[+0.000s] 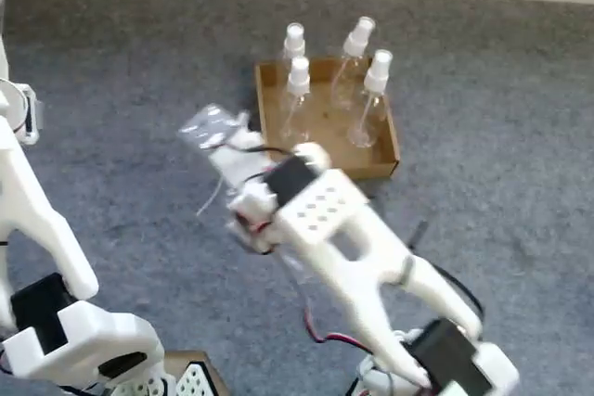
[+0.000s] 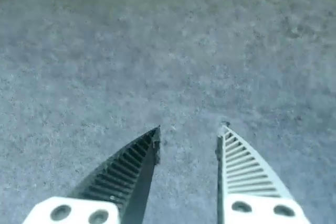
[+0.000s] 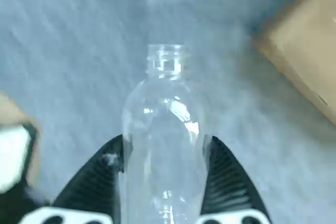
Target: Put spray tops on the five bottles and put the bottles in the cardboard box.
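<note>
A clear bottle with a bare, open neck sits between the black fingers of my right gripper, which is shut on its body. In the high view that bottle is held low over the grey carpet, just in front of the cardboard box. Several bottles with white spray tops stand upright inside the box. A corner of the box lies beyond the held bottle. My left gripper hangs open over bare carpet with nothing between its fingers.
The floor is grey carpet. My right arm stretches from the front edge toward the box. The left arm's white links rise at the left edge. A thin pale strand lies on the carpet beside the right gripper.
</note>
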